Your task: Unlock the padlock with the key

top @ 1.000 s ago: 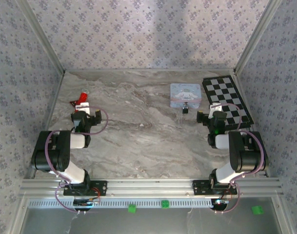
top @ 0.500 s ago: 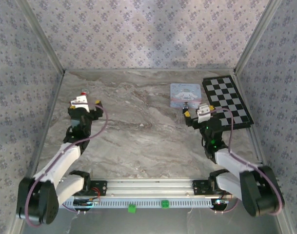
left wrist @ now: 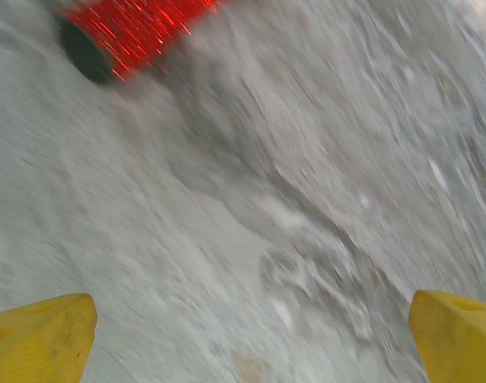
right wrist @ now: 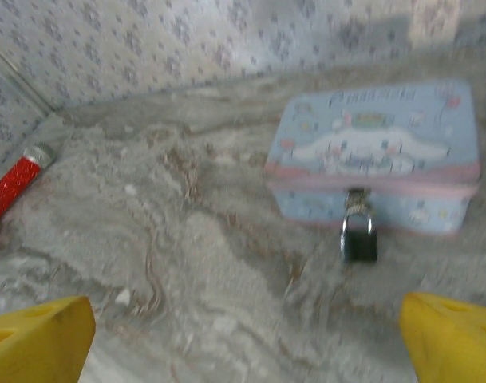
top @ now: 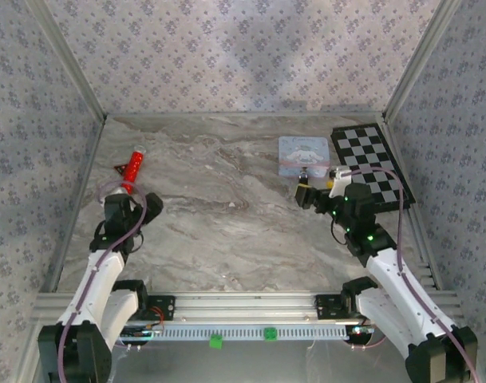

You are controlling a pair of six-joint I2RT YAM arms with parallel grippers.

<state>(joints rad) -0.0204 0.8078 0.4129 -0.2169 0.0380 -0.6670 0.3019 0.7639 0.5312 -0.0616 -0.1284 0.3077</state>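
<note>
I am seeing both arms stretching forward from their bases in the overhead view. The left gripper (top: 131, 201) is hanging low over the marble table (top: 227, 231), just short of a red glittery tube (top: 132, 166). The right gripper (top: 319, 190) is pointing at the pale blue tin (top: 304, 152), beside a checkerboard (top: 370, 163). Both sets of yellow fingertips are standing wide apart and gripping nothing.

The padlock (top: 304, 174) is showing from above as a small dark speck at the tin's near edge. The right wrist camera is showing it more clearly: the padlock (right wrist: 359, 236) is hanging from the tin's (right wrist: 370, 144) front latch, well ahead of the released gripper (right wrist: 243, 351). The left wrist camera is showing the tube's (left wrist: 139, 28) dark end, beyond the spread fingers (left wrist: 39, 339).

The tin's lid is carrying a white cartoon figure and a line of writing too blurred for me to read.
</note>
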